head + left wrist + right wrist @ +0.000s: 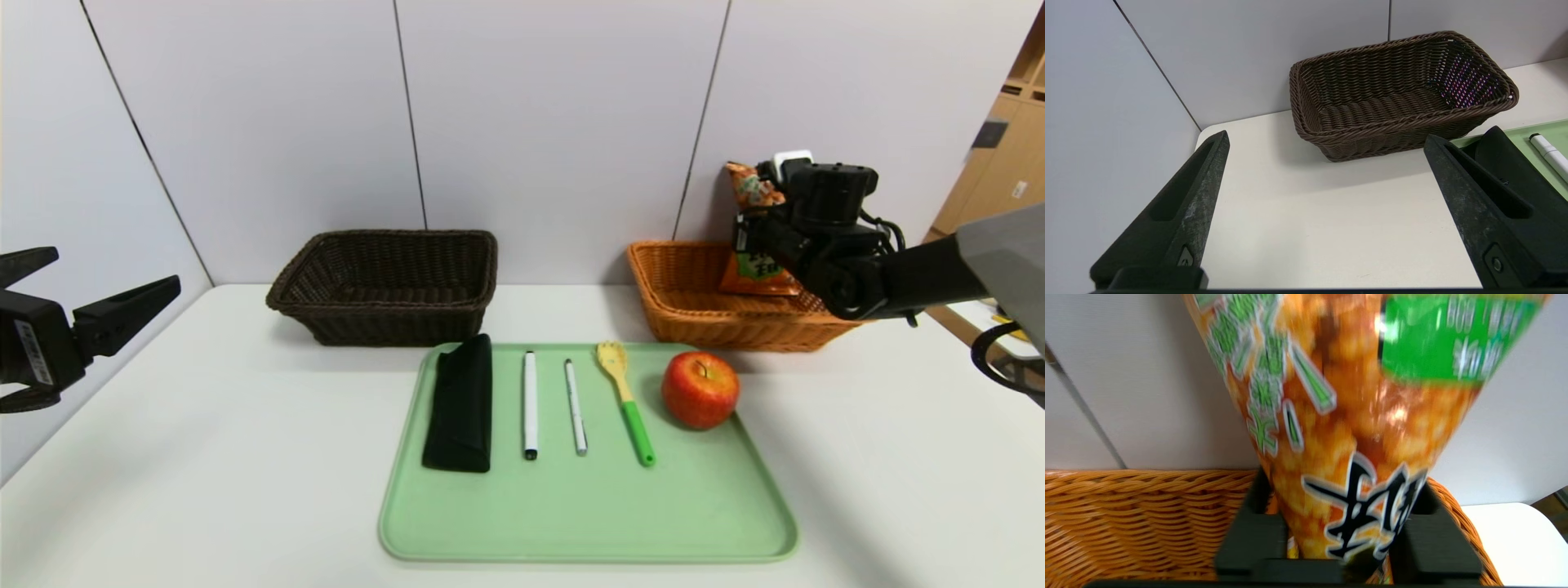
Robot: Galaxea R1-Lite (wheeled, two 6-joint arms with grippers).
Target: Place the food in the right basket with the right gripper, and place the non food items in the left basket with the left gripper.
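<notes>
My right gripper [755,237] is over the orange right basket [694,327], and an orange snack bag [755,273] stands between its jaws with its lower end inside the basket. In the right wrist view the bag [1339,416] is smeared, and a gap shows between it and one finger [1249,535]; the jaws are open. A red apple [700,389], a black pouch [461,404], two white pens [530,404] [575,407] and a yellow-green fork [624,400] lie on the green tray [588,506]. My left gripper [118,269] hangs open and empty at the far left, short of the dark left basket [384,245].
Both baskets stand against the back wall, behind the tray. White table [204,457] surrounds the tray on the left, right and front. In the left wrist view the dark basket [1400,122] holds nothing, and the pouch [1498,151] lies just past it.
</notes>
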